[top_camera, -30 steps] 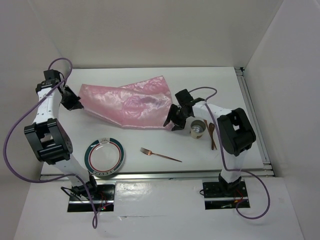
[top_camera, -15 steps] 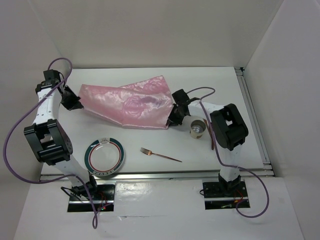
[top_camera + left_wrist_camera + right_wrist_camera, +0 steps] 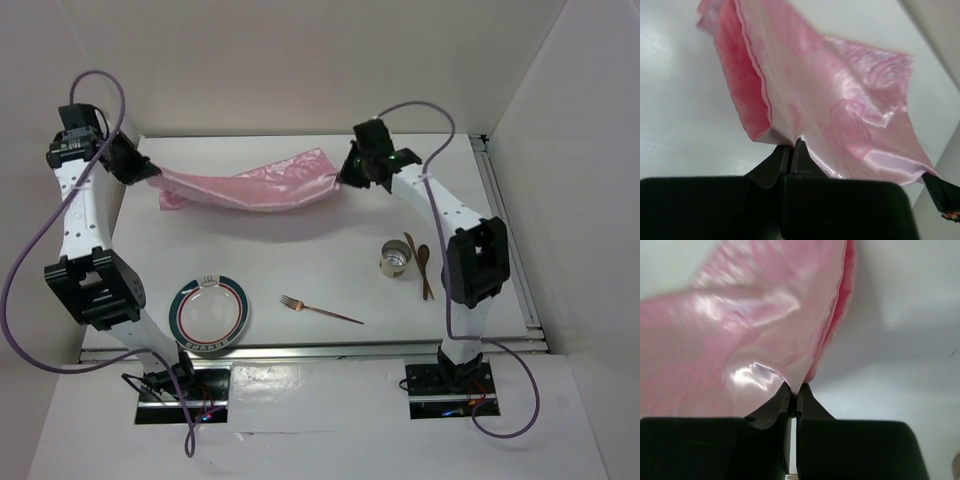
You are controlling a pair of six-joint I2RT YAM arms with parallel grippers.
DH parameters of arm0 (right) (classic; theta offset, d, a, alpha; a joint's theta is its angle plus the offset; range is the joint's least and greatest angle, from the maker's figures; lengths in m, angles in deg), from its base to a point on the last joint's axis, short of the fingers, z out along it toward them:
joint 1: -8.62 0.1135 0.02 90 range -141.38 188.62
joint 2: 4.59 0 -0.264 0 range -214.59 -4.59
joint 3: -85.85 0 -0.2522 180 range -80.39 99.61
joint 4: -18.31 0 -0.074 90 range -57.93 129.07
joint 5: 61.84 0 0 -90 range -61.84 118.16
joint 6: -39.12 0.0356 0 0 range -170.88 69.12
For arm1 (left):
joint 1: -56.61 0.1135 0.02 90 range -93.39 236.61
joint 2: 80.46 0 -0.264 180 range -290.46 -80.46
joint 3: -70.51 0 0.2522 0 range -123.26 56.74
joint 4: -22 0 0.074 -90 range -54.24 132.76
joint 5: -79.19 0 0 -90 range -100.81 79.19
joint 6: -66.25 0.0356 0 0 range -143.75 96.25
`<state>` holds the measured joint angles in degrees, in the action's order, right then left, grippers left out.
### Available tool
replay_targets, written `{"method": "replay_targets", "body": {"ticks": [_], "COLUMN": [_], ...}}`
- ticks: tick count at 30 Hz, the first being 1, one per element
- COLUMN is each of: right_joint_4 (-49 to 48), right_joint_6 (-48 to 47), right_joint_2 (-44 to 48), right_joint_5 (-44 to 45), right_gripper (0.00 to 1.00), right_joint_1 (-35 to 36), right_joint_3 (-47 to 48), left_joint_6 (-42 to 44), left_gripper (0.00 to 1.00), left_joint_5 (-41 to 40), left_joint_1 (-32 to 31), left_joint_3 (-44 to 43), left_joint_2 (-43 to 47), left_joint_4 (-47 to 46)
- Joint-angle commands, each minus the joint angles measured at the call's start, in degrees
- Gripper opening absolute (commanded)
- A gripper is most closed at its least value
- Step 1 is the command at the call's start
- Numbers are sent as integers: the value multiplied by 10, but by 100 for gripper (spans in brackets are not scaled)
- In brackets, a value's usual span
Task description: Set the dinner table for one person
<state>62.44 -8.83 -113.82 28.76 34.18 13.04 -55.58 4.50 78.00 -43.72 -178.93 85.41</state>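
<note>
Left pincer [image 3: 149,179] and right pincer [image 3: 343,178] are each clamped on one end of the pink satin cloth [image 3: 250,187]. It stretches across the upper middle, over the white worktop [image 3: 300,255] filling the frame's centre.

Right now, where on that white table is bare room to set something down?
Widest bare patch of the dinner table: between the pink cloth, plate and fork. Crowded: cup, spoon and knife beside the right arm.
</note>
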Motion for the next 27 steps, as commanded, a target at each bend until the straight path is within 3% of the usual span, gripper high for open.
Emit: {"method": "replay_targets", "body": {"ticks": [1,8,20,24,27], "right_joint_4": [31,50,80,60,46], "right_joint_6": [-66,-106,-122,-122,-122], "right_joint_2": [86,164,292,281,248], "right_joint_5": [48,80,131,131,108], "right_gripper": [0,0,0,0,0], "right_joint_1": [-22,-38,-43,-48,-67], "right_joint_3": [103,136,113,105,117], "left_joint_6": [-18,-35,-58,-49,-37], "left_gripper": [0,0,0,0,0], "left_joint_5": [64,101,140,207,213], "left_joint_1": [0,0,19,11,-21], "left_joint_3": [-119,-247,-200,-218,-256], "left_joint_2": [20,28,118,63,-7], "left_joint_4": [-3,22,-18,-33,-28]}}
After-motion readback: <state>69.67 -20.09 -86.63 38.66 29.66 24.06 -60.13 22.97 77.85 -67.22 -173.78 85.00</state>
